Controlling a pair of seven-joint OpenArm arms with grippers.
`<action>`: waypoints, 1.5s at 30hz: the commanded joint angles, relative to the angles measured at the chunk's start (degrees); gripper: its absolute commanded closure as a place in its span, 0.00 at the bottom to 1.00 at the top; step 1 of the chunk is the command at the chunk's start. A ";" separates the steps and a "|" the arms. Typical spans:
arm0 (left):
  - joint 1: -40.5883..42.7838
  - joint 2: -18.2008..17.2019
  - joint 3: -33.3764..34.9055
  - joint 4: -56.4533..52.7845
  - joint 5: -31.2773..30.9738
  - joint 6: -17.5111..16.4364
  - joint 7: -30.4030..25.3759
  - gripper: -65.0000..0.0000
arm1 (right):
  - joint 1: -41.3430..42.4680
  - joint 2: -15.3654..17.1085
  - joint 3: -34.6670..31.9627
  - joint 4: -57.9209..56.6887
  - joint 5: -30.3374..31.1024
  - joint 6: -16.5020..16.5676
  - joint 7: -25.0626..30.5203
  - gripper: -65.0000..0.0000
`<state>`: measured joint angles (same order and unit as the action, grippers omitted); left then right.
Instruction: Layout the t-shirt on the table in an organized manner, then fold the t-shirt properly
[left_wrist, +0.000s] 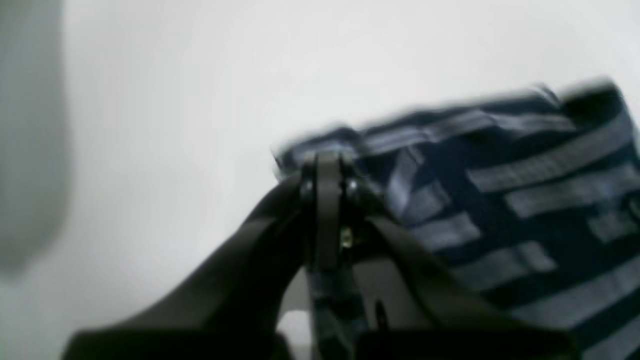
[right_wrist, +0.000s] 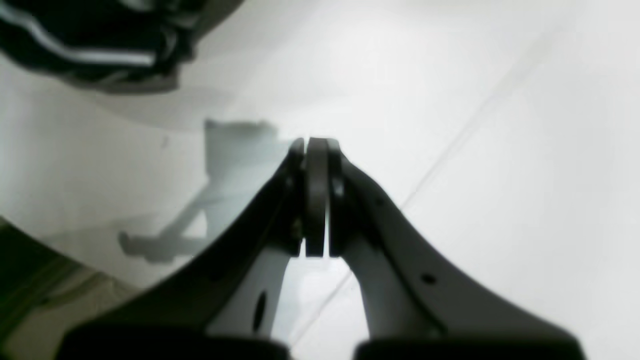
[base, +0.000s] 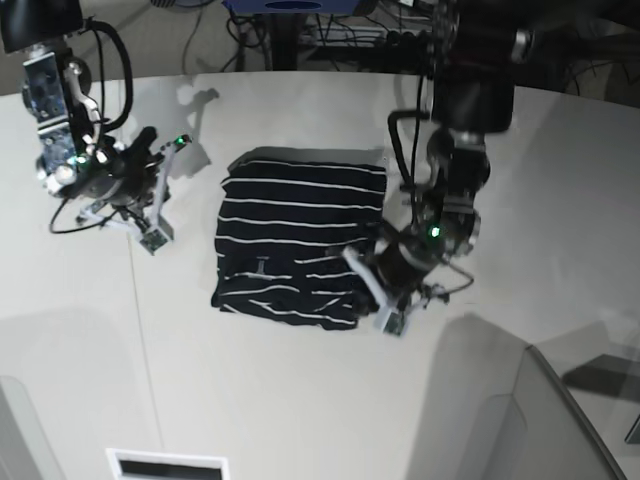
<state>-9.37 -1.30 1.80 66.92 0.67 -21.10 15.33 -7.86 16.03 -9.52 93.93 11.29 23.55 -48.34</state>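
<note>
The t-shirt (base: 298, 240), dark navy with thin white stripes, lies in a roughly rectangular fold at the middle of the table (base: 300, 390). My left gripper (base: 358, 263) is at the shirt's lower right edge. In the left wrist view its fingers (left_wrist: 327, 167) are shut, with striped fabric (left_wrist: 525, 200) beneath them and spreading to the right. My right gripper (base: 165, 155) hovers left of the shirt, apart from it. In the right wrist view it (right_wrist: 316, 145) is shut on nothing above bare table (right_wrist: 500, 150), and the shirt (right_wrist: 90, 45) shows only at the top left.
A thin dark seam (base: 140, 330) runs down the table's left part and also shows as the seam (right_wrist: 450, 145) in the right wrist view. Cables and equipment (base: 300, 30) stand beyond the far edge. A slot (base: 165, 465) sits at the near edge, a translucent panel (base: 520, 420) at lower right.
</note>
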 joint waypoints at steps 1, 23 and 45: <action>0.88 -0.06 0.00 4.78 -2.73 -0.22 -1.31 1.00 | -0.01 -0.16 0.42 2.47 0.62 0.49 1.00 1.00; 16.35 -0.33 0.35 10.14 -9.85 -0.22 1.77 1.00 | 7.90 -7.28 -11.18 -18.11 0.89 0.84 20.78 1.00; 35.78 -10.17 -9.32 38.89 -9.77 -0.48 1.77 1.00 | -8.19 6.96 -2.31 9.41 0.71 0.93 21.48 1.00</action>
<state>26.28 -11.05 -7.18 104.49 -8.43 -21.78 18.74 -16.08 22.39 -12.29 102.17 11.51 24.38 -28.16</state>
